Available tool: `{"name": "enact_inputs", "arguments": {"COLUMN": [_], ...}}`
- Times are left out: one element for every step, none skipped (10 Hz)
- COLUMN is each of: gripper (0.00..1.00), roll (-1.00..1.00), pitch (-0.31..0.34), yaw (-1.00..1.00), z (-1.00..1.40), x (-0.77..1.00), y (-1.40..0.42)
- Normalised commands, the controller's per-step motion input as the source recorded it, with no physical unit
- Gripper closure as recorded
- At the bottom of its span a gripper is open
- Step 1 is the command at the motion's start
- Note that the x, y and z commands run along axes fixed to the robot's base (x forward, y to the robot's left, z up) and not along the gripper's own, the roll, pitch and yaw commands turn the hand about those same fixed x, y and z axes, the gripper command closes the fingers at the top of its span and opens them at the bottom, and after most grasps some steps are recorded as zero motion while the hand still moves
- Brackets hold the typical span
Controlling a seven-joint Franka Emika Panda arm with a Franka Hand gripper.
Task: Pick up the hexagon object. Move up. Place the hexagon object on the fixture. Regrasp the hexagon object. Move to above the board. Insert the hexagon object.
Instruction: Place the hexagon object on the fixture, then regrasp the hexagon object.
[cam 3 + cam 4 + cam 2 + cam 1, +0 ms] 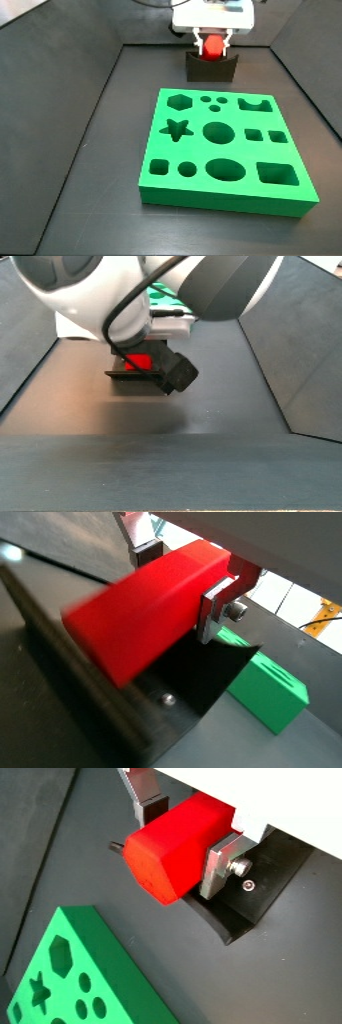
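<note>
My gripper (181, 843) is shut on the red hexagon object (163, 860), with one silver finger (218, 863) flat against its side and the other finger on the opposite side. The peg lies across the dark fixture (243, 910), low over its notch; whether it rests there I cannot tell. Both side views show the gripper (211, 42) at the fixture (211, 68) with the peg (136, 360) between the fingers. The green board (221, 150) with its shaped holes lies flat in front of the fixture, apart from it. The board also shows in a wrist view (80, 978).
Dark walls (94, 110) enclose the floor on both sides and behind the fixture. The robot's white arm (94, 291) fills the upper part of a side view. Bare dark floor (160, 426) lies in front of the fixture there.
</note>
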Motion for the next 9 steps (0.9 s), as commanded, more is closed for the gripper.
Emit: {"name": "enact_inputs", "arguments": {"gripper": [1.00, 1.00, 1.00, 1.00, 1.00, 0.00, 0.00, 0.00, 0.00], "roll": [-0.14, -0.14, -0.14, -0.14, 0.00, 0.00, 0.04, 0.04, 0.04], "pitch": [-0.029, -0.040, -0.042, -0.041, 0.000, 0.000, 0.006, 0.015, 0.023], "yaw": [-0.11, -0.09, -0.07, -0.06, 0.00, 0.00, 0.03, 0.03, 0.03], "z": [-0.34, -0.27, -0.25, -0.25, -0.17, 0.00, 1.00, 1.00, 1.00], "x": [0.09, 0.08, 0.07, 0.07, 0.00, 0.00, 0.00, -0.01, -0.02], "y": [0.08, 0.06, 0.05, 0.05, -0.50, 0.00, 0.00, 0.00, 0.00]}}
